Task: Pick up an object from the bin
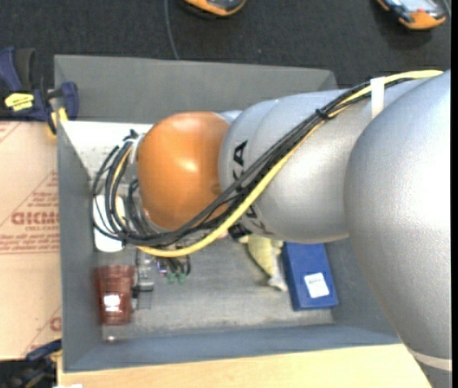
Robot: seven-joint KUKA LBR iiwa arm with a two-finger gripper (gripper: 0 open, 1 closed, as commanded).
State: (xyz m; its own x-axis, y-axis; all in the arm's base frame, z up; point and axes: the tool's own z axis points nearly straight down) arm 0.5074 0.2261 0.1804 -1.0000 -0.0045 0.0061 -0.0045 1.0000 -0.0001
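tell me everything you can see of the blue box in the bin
The blue box is a flat, deep-blue rectangular pack with a small white label near its lower end. It looks like cardboard. It lies flat on the floor of the bin, towards the lower right, its long side running roughly up and down the view. The arm hides its upper end. A pale yellow thing lies against its left edge.

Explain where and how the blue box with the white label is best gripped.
Probably from straight above, across the narrow width of the blue box, near its labelled lower half. It lies flat, label up, and the pale yellow thing crowds its upper left edge, while the lower edges look free.
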